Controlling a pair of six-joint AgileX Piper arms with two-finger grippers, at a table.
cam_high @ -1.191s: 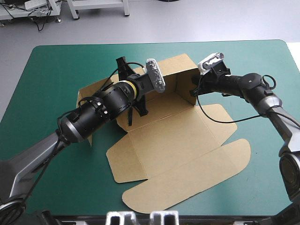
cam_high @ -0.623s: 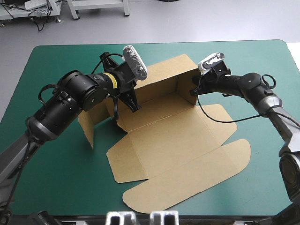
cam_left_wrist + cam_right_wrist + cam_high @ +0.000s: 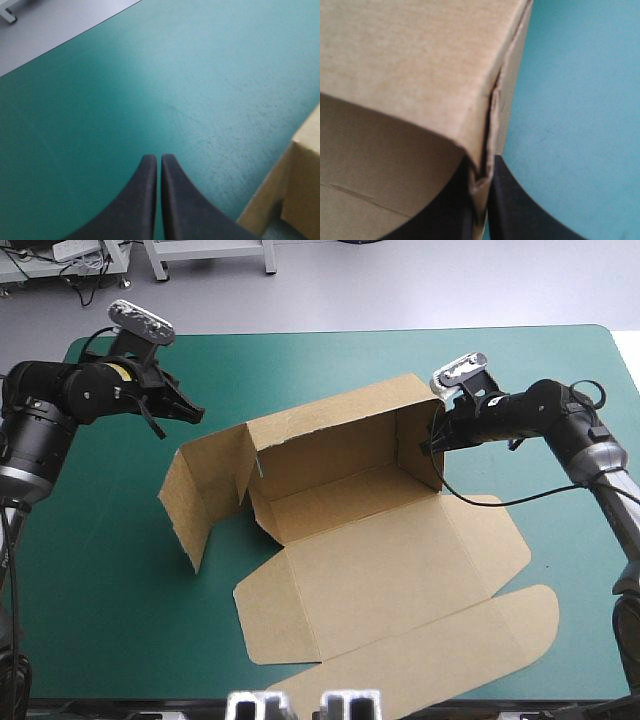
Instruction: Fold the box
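1. Box (image 3: pixel 350 530) centred on the bench (image 3: pixel 110 620), lid flat nearest, walls up.
2. Right claw (image 3: pixel 437 443) clamped on the right wall's corner.
3. Left claw (image 3: pixel 192 412), together and empty, has pulled away far-left; left wall splays, untucked.

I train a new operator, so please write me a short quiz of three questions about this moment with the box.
1. True or false: the left claw holds the box.
2. Which part does the right claw pinch? A) the flat lid B) the raised right wall C) the left flap
3. Fill in: the left claw hangs over the bare ___ cover.
Key: 1 false, it is shut and apart from the box; 2 B; 3 teal-green.
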